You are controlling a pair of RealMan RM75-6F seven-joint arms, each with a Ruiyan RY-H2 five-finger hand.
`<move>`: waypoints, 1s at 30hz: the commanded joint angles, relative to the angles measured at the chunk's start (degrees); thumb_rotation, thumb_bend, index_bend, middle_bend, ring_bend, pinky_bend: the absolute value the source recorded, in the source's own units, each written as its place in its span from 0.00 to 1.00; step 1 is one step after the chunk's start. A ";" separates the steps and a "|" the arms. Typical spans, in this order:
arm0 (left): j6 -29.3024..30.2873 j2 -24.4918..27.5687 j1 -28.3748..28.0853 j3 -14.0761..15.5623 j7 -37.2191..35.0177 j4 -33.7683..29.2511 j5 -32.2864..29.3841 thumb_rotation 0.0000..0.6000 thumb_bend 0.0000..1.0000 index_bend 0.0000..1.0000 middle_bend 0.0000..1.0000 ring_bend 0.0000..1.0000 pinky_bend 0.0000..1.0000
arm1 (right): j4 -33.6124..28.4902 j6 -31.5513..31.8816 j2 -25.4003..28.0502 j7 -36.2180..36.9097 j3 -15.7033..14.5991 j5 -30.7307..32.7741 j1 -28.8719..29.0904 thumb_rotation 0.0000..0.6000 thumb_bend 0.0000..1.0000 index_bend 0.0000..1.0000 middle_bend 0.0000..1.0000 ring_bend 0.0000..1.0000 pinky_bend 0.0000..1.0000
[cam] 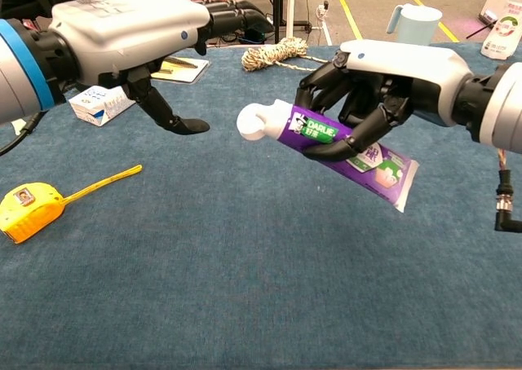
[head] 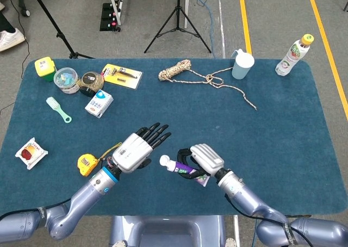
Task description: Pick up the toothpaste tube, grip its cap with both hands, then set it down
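The purple toothpaste tube (cam: 347, 148) (head: 187, 170) hangs above the table, held around its body by my right hand (cam: 383, 77) (head: 204, 158). Its white cap (cam: 255, 121) (head: 165, 160) points left, towards my left hand (cam: 134, 40) (head: 136, 149). That hand is open, fingers stretched out flat and thumb hanging down, a short gap to the left of the cap and not touching it.
A yellow tape measure (cam: 28, 207) (head: 87, 164) lies at the near left with its wrist strap stretched out. A small white and blue box (head: 99, 103), a toothbrush (head: 58, 109), jars (head: 67, 79), a rope (head: 187, 73), a cup (head: 242, 66) and a bottle (head: 293, 54) stand further back.
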 commanded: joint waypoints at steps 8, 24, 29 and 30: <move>0.54 -3.58 -1.88 0.76 -1.07 3.58 0.29 1.00 0.23 0.00 0.00 0.00 0.25 | 0.52 -1.47 -0.64 2.12 0.66 0.67 0.90 1.00 0.35 0.78 0.88 1.00 1.00; 1.77 -7.45 -4.13 1.13 -1.20 7.10 0.93 1.00 0.23 0.00 0.00 0.00 0.25 | -0.35 -3.19 -0.37 5.12 1.69 1.02 2.09 1.00 0.35 0.78 0.89 1.00 1.00; 2.19 -7.33 -4.29 1.51 -0.94 7.01 0.96 1.00 0.23 0.00 0.00 0.00 0.25 | -0.60 -2.74 0.39 5.87 1.80 0.89 1.77 1.00 0.35 0.78 0.89 1.00 1.00; 2.29 -7.24 -4.26 1.60 -0.93 7.00 0.98 1.00 0.23 0.00 0.00 0.00 0.25 | -0.66 -2.73 0.49 6.04 1.80 0.89 1.73 1.00 0.35 0.78 0.89 1.00 1.00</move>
